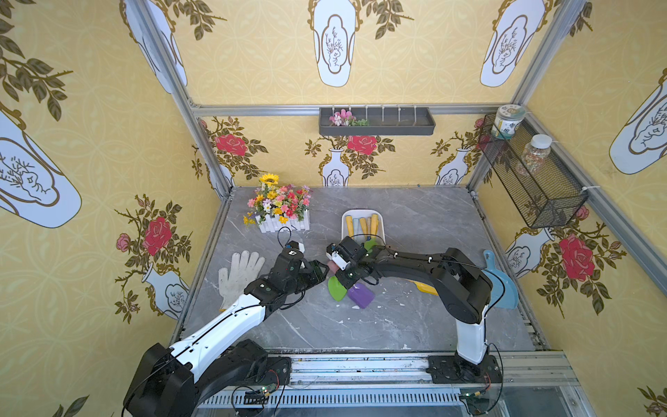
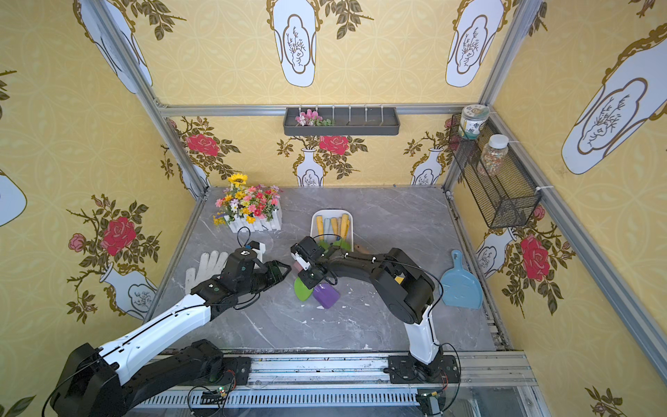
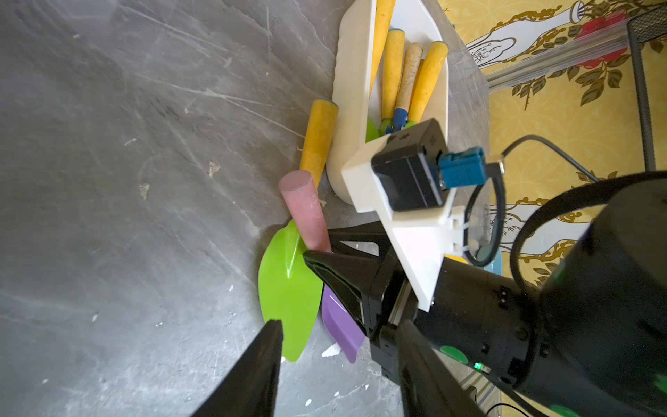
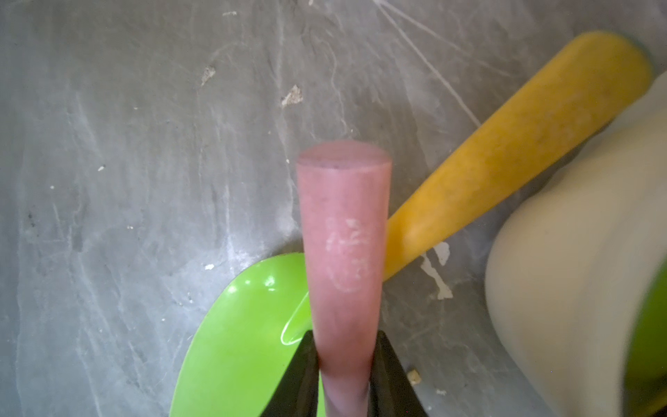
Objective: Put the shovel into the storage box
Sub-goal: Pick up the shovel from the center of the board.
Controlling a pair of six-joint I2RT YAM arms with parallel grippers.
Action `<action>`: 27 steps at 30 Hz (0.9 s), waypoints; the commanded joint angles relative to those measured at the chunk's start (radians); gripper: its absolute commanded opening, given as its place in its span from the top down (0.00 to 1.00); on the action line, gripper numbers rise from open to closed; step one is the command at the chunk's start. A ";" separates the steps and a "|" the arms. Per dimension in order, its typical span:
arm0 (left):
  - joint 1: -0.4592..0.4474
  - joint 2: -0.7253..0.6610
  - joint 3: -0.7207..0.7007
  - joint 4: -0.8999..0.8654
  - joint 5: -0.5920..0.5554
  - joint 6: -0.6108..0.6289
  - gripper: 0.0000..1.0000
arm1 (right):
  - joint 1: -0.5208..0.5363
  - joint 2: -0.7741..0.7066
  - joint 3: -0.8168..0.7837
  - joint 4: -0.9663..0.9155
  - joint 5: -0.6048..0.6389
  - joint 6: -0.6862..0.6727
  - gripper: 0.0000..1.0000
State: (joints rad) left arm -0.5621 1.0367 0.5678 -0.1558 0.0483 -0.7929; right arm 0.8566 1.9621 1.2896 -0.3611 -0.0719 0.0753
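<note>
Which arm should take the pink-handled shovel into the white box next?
Right. The right tool is shut on the pink handle, with the storage box close by. The left tool stands open, holding nothing.

This is a staged robot test cell, not a lived-in room. A silver aluminium-profile frame (image 1: 252, 109) carries flat panels of yellow wallpaper printed with vases and roses (image 1: 415, 54). The panels close in a grey marble-patterned tabletop (image 1: 415, 325) beneath the left gripper (image 3: 341, 323) and right gripper (image 4: 344, 339), and both arms are bolted to a metal rail (image 1: 361, 364) behind them. Homely props dress the set: a white picket-fence planter of artificial flowers (image 1: 279, 207) stands beyond the left gripper, and a black wire-mesh basket (image 1: 541, 191) hangs high to the right gripper's right.
</note>
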 commanded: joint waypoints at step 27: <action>-0.001 0.067 0.016 0.067 0.058 0.024 0.44 | -0.037 -0.201 0.023 -0.143 0.051 0.116 0.79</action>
State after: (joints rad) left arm -0.5621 1.0943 0.5797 -0.1207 0.0830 -0.7845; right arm 0.8291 1.7786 1.2984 -0.4862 -0.0242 0.1562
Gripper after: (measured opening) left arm 0.554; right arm 0.251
